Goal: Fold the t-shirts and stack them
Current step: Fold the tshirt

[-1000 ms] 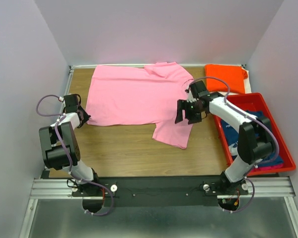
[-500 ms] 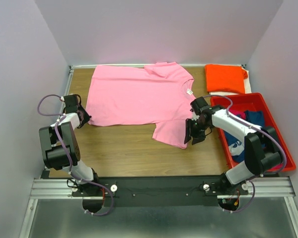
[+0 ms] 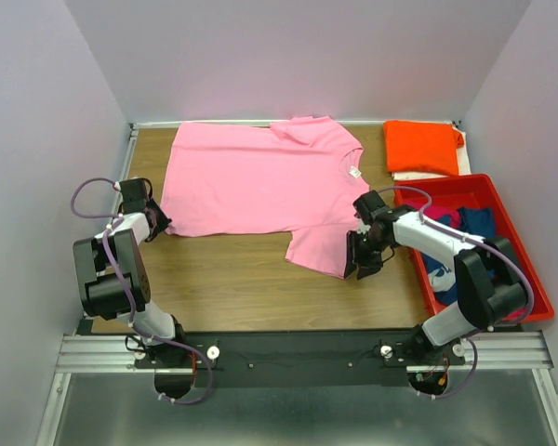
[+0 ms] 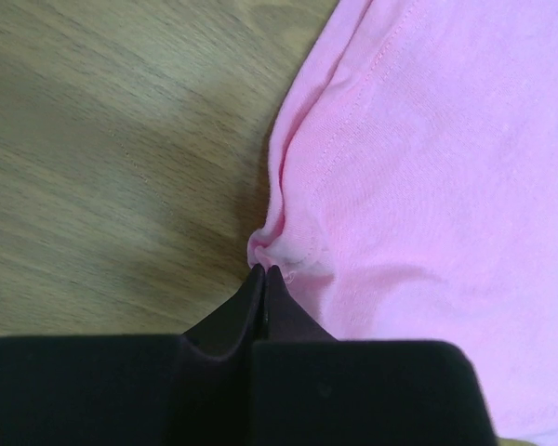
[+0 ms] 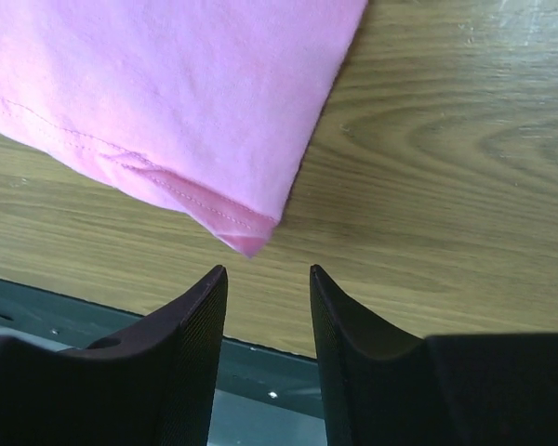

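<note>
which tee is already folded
The orange tee, a neat rectangle beyond the bin; the pink tee lies spread flat.

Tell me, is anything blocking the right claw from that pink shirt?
Nothing visible. The right gripper hangs open short of a sleeve corner of the soft light pink cotton t-shirt, only wooden tabletop between.

Pale lilac walls (image 3: 288, 56) enclose a wood-grain table (image 3: 232, 279).

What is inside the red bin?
Inside the bin lie a navy shirt with white print and a magenta shirt. The right arm covers the rest.
</note>
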`<state>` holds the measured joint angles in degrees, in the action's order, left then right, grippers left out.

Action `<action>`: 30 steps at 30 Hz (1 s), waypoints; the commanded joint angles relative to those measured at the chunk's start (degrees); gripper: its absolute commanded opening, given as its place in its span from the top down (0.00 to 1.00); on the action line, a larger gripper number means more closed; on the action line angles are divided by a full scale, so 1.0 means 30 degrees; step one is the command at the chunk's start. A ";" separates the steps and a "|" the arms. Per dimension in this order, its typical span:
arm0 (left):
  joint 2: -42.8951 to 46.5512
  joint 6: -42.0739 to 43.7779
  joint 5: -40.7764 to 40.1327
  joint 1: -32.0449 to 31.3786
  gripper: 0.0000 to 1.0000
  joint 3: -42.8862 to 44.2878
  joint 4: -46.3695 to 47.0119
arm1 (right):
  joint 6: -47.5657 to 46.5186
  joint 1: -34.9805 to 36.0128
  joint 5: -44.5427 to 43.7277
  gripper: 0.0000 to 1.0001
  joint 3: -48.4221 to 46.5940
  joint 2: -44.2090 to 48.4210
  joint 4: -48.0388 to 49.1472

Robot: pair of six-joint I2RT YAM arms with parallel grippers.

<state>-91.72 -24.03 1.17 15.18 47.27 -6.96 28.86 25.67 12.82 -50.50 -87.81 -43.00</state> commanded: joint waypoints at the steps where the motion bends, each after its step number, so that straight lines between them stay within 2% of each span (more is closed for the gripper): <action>1: 0.0779 0.0305 0.0401 0.0126 1.00 -0.0199 0.0006 | 0.0486 0.0203 -0.0611 0.53 0.0017 -0.0261 0.0857; 14: 0.1218 0.0656 0.0050 0.0243 1.00 -0.0491 -0.0316 | 0.0634 0.0993 -0.1079 0.61 0.0778 -0.0817 0.1971; 22: 0.1570 0.0745 0.0020 0.0418 1.00 -0.0784 -0.0463 | 0.0575 0.1345 -0.1255 0.69 0.1335 -0.1052 0.2264; 25: 0.1687 0.0833 0.0020 0.0477 1.00 -0.0901 -0.0492 | 0.0575 0.1375 -0.1518 0.79 0.1423 -0.1227 0.2440; 26: 0.1746 0.0833 0.0020 0.0506 1.00 -0.0931 -0.0492 | 0.0546 0.1346 -0.1635 0.85 0.1394 -0.1257 0.2440; 30: 0.1805 0.0950 0.0020 0.0624 1.00 -0.1135 -0.0463 | 0.0545 0.1375 -0.2163 0.92 0.1306 -0.1403 0.2440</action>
<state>-87.96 -22.15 1.15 16.32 45.17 -7.86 30.41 29.23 10.79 -47.70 -90.21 -37.04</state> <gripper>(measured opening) 0.007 0.101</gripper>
